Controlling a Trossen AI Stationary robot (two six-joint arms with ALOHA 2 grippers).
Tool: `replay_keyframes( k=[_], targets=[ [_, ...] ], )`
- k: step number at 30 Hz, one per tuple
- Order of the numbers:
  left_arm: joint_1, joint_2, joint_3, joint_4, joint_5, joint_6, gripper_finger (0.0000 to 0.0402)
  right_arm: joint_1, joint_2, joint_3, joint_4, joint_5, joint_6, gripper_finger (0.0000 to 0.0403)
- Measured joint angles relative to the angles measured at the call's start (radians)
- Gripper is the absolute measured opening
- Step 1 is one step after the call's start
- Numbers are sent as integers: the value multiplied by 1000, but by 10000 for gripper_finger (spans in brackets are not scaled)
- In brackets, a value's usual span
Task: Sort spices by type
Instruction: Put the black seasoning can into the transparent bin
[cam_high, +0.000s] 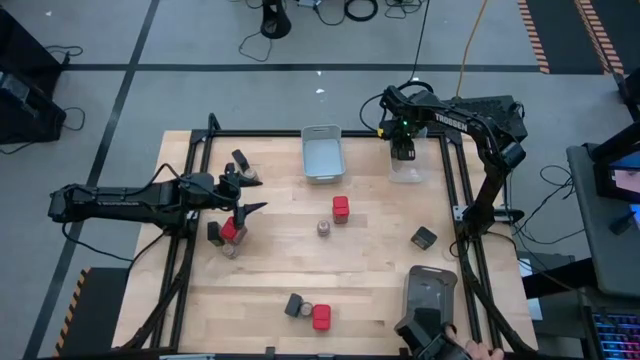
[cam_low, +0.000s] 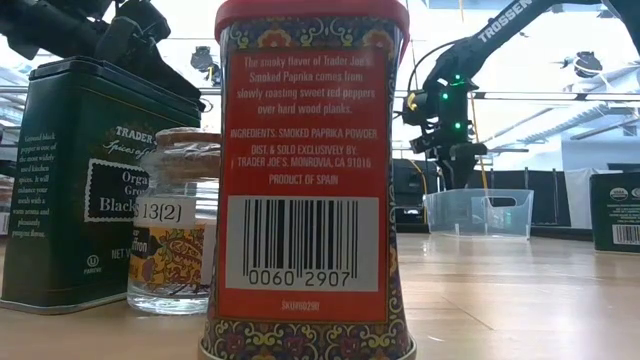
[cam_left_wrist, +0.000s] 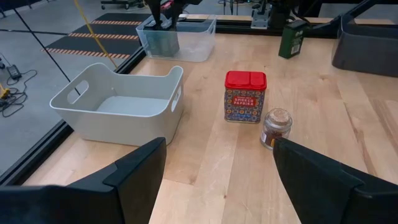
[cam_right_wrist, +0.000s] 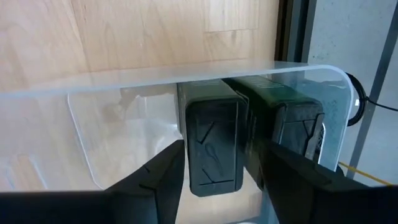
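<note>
Wood, plastic, glass
Pale wood-grain tabletop (cam_left_wrist: 323, 124); translucent plastic clear bin (cam_right_wrist: 186, 87); matt grey bin (cam_left_wrist: 118, 102); glass jar (cam_left_wrist: 275, 129).

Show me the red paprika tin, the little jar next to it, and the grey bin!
Red paprika tin (cam_left_wrist: 245, 96): left wrist view, on its patterned front, under the red cap.
Little jar (cam_left_wrist: 276, 128): left wrist view, on its glass side, beside the tin.
Grey bin (cam_left_wrist: 134, 120): left wrist view, on its near outer wall.
</note>
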Motion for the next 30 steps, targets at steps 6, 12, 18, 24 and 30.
replay_keyframes(
  k=[6, 12, 18, 24, 30],
  targets=[
    [0, 0, 0, 0, 0, 0, 301, 9, -1, 6, -12, 72, -11, 181],
    [0, 0, 0, 0, 0, -1, 301, 32, -27, 8, -16, 73, -30, 181],
    [0, 0, 0, 1, 0, -3, 301, 69, -90, 8, -17, 79, -35, 181],
    [0, 0, 0, 0, 10, -50, 301, 134, -172, 8, 0, 68, -5, 180],
    [0, 0, 92, -151, 9, -89, 301, 239, -229, 8, 55, 3, 39, 180]
  ],
)
